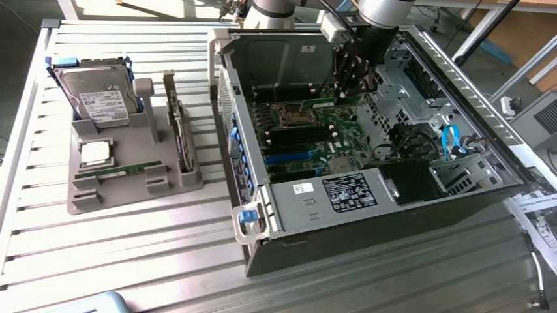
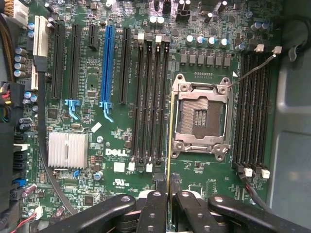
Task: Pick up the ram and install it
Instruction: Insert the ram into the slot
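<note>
In the wrist view my gripper (image 2: 168,188) is shut on the ram (image 2: 168,141). The ram is seen edge-on as a thin yellow-green strip reaching out from between the black fingers (image 2: 154,206). It hangs over the motherboard (image 2: 97,92), between a bank of long black memory slots (image 2: 150,102) and the empty CPU socket (image 2: 201,116). Whether it touches a slot I cannot tell. In the exterior view the gripper (image 1: 355,85) is lowered into the open computer case (image 1: 487,163) near its far wall.
A second bank of black slots (image 2: 255,107) lies beyond the socket. On the grey holder (image 1: 130,150) at the exterior view's left stand a hard drive (image 1: 96,91) and an upright expansion card (image 1: 179,124). A silver CPU chip (image 1: 96,153) and another green stick (image 1: 117,171) lie there too. Blue cables (image 1: 451,140) run inside the case.
</note>
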